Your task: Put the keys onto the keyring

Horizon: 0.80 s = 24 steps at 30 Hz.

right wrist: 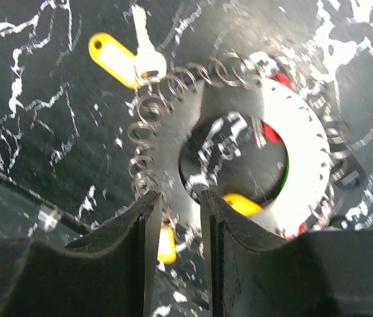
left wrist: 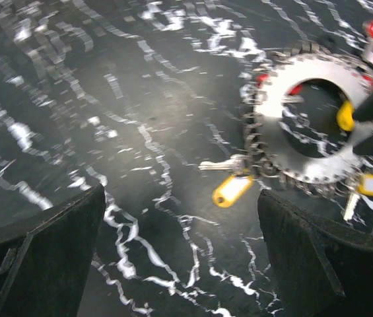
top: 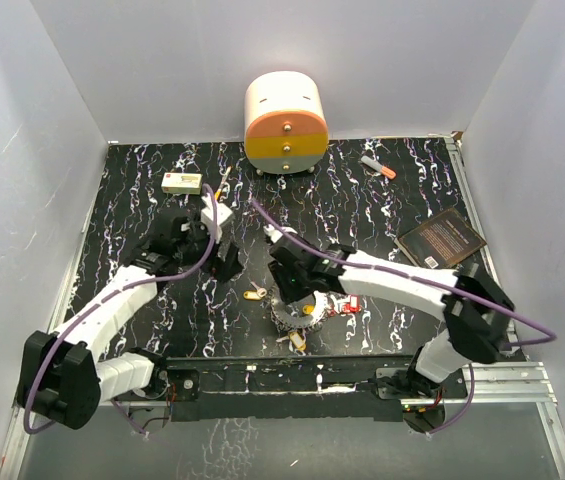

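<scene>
Top external view: my left gripper (top: 200,252) hangs over the black marbled table (top: 142,190), up and to the left of the keyring (top: 284,320). The keyring lies flat near the front edge at mid-table, partly under my right gripper (top: 292,295). A yellow-headed key (top: 254,294) lies just left of the ring and a red-headed key (top: 348,305) just right. Left wrist view: my left fingers (left wrist: 47,257) stand wide apart with only bare table between them. The keyring (left wrist: 275,99) lies beyond them to the upper right, and the yellow-headed key (left wrist: 231,189) touches its rim. Right wrist view: my right gripper (right wrist: 181,231) is narrow. Its fingers (right wrist: 143,238) overlap the band of the keyring (right wrist: 239,99) in the picture. I cannot tell their height or whether they pinch it. Another yellow head (right wrist: 242,203) shows inside the hole.
</scene>
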Each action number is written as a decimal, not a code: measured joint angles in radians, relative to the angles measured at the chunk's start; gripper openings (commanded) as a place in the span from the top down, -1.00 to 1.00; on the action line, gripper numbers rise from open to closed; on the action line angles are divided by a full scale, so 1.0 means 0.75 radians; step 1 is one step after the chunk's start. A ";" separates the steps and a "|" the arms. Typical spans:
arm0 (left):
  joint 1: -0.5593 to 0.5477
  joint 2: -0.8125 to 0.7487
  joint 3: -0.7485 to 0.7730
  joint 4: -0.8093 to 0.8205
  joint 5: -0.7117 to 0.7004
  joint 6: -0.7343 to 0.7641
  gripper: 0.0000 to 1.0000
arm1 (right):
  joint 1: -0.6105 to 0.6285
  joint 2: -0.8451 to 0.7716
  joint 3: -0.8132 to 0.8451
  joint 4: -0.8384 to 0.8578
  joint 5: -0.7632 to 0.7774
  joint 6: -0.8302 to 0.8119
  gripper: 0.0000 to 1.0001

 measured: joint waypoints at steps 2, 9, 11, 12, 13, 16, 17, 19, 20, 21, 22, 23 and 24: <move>0.056 0.005 0.013 -0.011 -0.057 -0.037 -0.94 | 0.015 0.096 0.059 0.023 -0.007 -0.007 0.29; 0.181 -0.049 0.049 -0.081 -0.289 -0.155 -0.94 | 0.087 0.342 0.171 0.024 -0.043 -0.009 0.38; 0.182 -0.110 0.047 -0.090 -0.335 -0.173 -0.94 | 0.103 0.355 0.178 0.017 -0.054 -0.006 0.39; 0.182 -0.142 0.043 -0.090 -0.351 -0.180 -0.94 | 0.111 0.356 0.181 0.007 -0.059 -0.003 0.40; 0.182 -0.174 0.037 -0.090 -0.372 -0.187 -0.94 | 0.120 0.356 0.185 -0.002 -0.065 0.002 0.41; 0.182 -0.240 0.012 -0.085 -0.411 -0.209 -0.94 | 0.135 0.356 0.194 -0.015 -0.080 0.018 0.43; 0.182 -0.256 -0.004 -0.081 -0.420 -0.215 -0.94 | 0.140 0.356 0.196 -0.020 -0.084 0.027 0.43; 0.183 -0.289 -0.038 -0.080 -0.424 -0.228 -0.94 | 0.147 0.356 0.198 -0.027 -0.094 0.043 0.44; 0.184 -0.306 -0.053 -0.078 -0.424 -0.233 -0.93 | 0.150 0.356 0.198 -0.029 -0.099 0.052 0.44; 0.184 -0.321 -0.065 -0.080 -0.423 -0.238 -0.93 | 0.153 0.356 0.198 -0.033 -0.106 0.065 0.43; 0.184 -0.336 -0.074 -0.079 -0.422 -0.242 -0.93 | 0.157 0.356 0.197 -0.037 -0.111 0.073 0.43; 0.184 -0.345 -0.078 -0.080 -0.419 -0.243 -0.93 | 0.158 0.356 0.197 -0.037 -0.113 0.082 0.44; 0.184 -0.350 -0.079 -0.080 -0.419 -0.243 -0.93 | 0.160 0.356 0.197 -0.037 -0.114 0.094 0.44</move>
